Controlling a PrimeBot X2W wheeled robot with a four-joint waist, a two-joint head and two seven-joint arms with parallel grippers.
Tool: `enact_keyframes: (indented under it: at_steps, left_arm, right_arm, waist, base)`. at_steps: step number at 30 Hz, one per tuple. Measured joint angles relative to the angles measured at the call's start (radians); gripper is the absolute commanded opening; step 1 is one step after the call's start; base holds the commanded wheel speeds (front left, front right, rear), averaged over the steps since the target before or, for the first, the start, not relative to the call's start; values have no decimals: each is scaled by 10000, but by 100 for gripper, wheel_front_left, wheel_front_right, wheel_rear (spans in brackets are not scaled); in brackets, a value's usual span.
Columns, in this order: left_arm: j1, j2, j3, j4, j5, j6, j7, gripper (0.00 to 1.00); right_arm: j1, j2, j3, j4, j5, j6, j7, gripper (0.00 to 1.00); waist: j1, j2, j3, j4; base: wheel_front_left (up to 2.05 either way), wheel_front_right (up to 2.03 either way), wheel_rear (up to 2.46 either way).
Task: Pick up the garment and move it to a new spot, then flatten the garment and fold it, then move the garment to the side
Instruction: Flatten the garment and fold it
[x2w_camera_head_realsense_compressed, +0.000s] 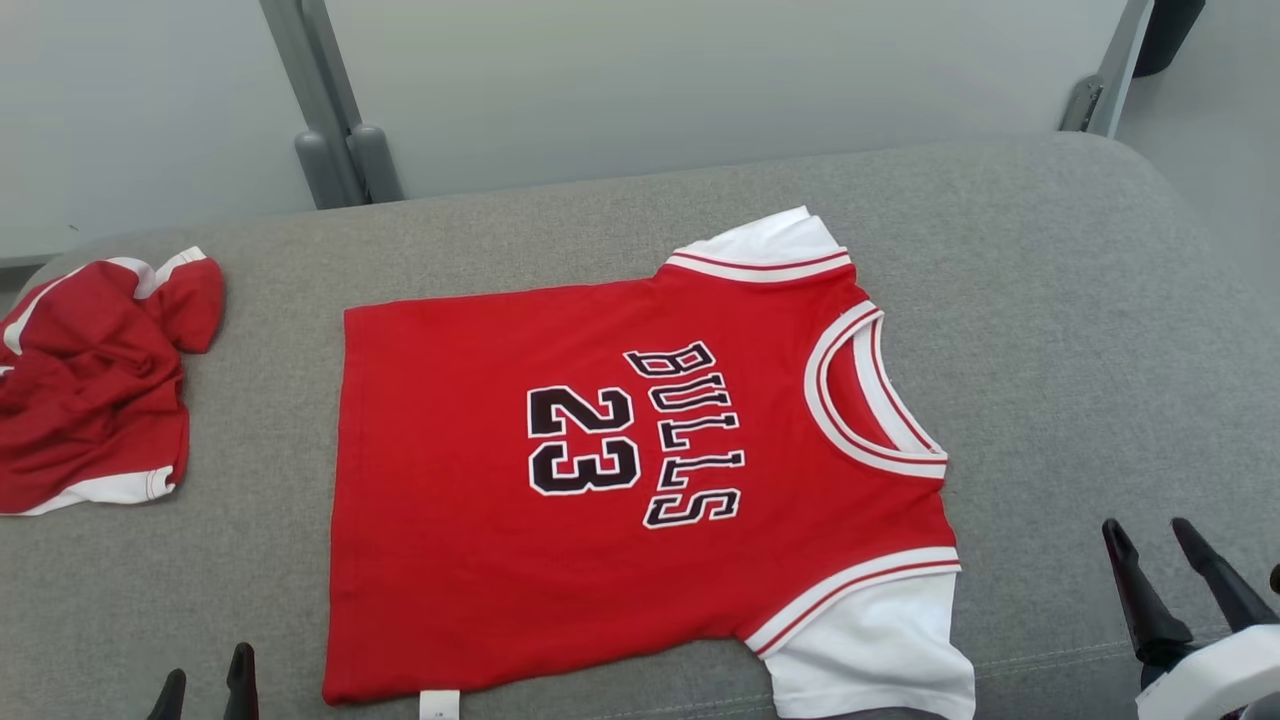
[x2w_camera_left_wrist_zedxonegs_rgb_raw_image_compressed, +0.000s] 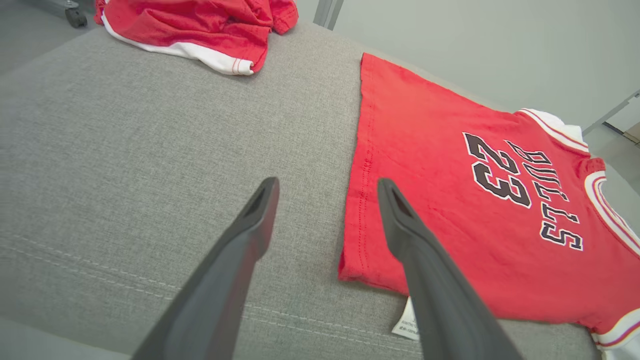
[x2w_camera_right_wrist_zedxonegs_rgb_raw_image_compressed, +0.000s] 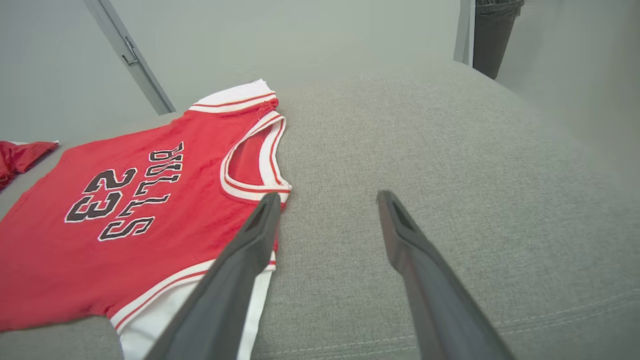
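A red jersey with white sleeves, the garment (x2w_camera_head_realsense_compressed: 640, 470), lies flat on the grey cushion, front up, with "BULLS 23" in black; its collar points right and its hem left. It also lies in the left wrist view (x2w_camera_left_wrist_zedxonegs_rgb_raw_image_compressed: 475, 200) and the right wrist view (x2w_camera_right_wrist_zedxonegs_rgb_raw_image_compressed: 135, 210). My left gripper (x2w_camera_head_realsense_compressed: 205, 688) stands open at the lower left, just off the hem's near corner; in its own view the left gripper (x2w_camera_left_wrist_zedxonegs_rgb_raw_image_compressed: 327, 186) straddles the hem edge from above. My right gripper (x2w_camera_head_realsense_compressed: 1150, 535) is open at the lower right, beside the near sleeve; the right gripper (x2w_camera_right_wrist_zedxonegs_rgb_raw_image_compressed: 327, 199) holds nothing.
A second red and white garment (x2w_camera_head_realsense_compressed: 95, 380) lies crumpled at the cushion's far left. The grey cushion (x2w_camera_head_realsense_compressed: 1080, 300) has bare room to the right of the jersey. Grey metal legs (x2w_camera_head_realsense_compressed: 335, 150) and a pale wall stand behind.
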Motion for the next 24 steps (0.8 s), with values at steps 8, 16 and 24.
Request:
enact_keyframes:
  at_steps: [8, 16, 24]
  left_arm:
    - [11, 71, -100, -546, 1103, -46, -52, 100]
    - [-9, 2, -305, -984, 2050, -341, -52, 100]
    - [-11, -366, -374, -1011, 2667, -612, -52, 100]
  right_arm:
    - [-322, 512, -527, -36, -1632, 0, -2, 100]
    - [-485, 1191, -326, -353, -2468, 0, -4, 100]
    - [-703, 1806, 167, -299, -3045, 0, -4, 100]
  waist:
    - [0, 0, -206, -34]
    - [0, 0, -215, -61]
    - [0, 0, -183, -76]
  base:
    - [0, 0, 0]
    - [0, 0, 0]
    - [0, 0, 0]
